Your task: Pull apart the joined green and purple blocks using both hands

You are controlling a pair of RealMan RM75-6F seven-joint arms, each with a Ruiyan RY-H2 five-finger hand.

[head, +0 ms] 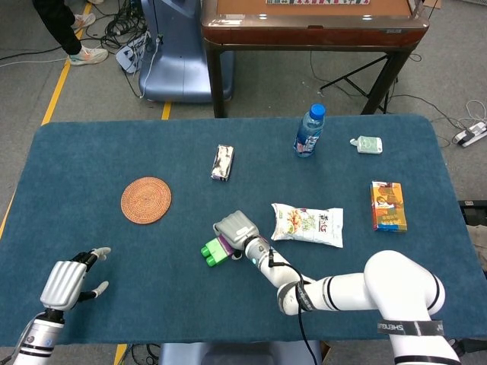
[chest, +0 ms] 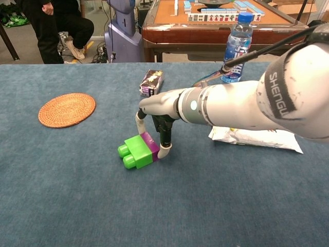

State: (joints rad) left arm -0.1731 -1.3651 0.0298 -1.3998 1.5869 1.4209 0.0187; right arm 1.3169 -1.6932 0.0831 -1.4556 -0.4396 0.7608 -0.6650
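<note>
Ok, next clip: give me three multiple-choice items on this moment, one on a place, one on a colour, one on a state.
1. Where does the woven coaster lie relative to the joined blocks?
A. Toward the robot's left
B. Toward the robot's right
C. Under them

2. What colour is the cap of the water bottle?
A. Red
B. Blue
C. White

3. What is the state of the green and purple blocks?
A. Pulled apart
B. Lifted off the table
C. Joined, resting on the table

Answers:
1. A: in the head view the coaster lies left of the blocks.
2. B: both views show a blue cap.
3. C: the chest view shows green and purple pressed together on the cloth, with the right robot hand at the purple end and the left robot hand far off.
</note>
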